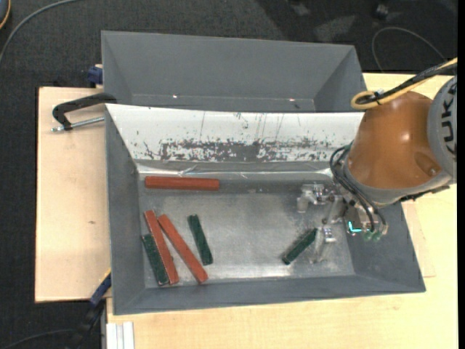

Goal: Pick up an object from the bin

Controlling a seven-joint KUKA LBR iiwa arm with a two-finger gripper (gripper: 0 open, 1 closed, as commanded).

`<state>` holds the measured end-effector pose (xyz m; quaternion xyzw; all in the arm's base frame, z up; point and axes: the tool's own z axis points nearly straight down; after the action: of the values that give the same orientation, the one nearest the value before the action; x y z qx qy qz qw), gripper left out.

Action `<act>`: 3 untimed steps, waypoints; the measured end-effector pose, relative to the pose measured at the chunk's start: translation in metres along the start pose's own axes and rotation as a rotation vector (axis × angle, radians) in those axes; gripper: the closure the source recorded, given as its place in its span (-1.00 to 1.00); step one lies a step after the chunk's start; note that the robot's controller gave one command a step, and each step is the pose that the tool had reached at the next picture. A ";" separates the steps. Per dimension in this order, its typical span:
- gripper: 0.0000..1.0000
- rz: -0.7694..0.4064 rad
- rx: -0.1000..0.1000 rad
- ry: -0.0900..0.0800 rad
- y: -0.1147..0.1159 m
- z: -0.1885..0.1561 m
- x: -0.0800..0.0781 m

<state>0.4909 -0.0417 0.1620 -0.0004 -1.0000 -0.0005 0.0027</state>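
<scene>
Tool [320,247] sits low in the grey bin [240,67], over the front-right part of its floor. It hangs under the arm's orange cover [392,147], which comes in from the right. Can't tell if the tool is released or clenched, or if it grasps anything.

Nearest thing is a dark green bar [298,249], flat on the floor & diagonal. Its upper-right end is right at the tool; its lower-left end points toward the bin's front-middle. Touching or just beside, can't tell which.

The rest lies well apart, on the left:
- a long red bar [182,183] along the foot of the back wall
- a loose group near the front-left corner: left red bar [160,247] & right red bar [183,249], slanted side by side
- 1 short green bar [200,240] just right of that pair
- 1 dark bar [153,260] against the pair's left edge
</scene>
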 end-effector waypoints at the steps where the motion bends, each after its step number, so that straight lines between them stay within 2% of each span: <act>1: -1.00 -0.367 0.000 -0.003 0.012 0.093 -0.010; 2: -1.00 -0.660 0.004 -0.012 0.005 0.061 -0.004; 3: -1.00 -0.826 0.004 -0.012 0.005 0.046 -0.023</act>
<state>0.5131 -0.0369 0.1159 0.4008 -0.9162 0.0004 -0.0033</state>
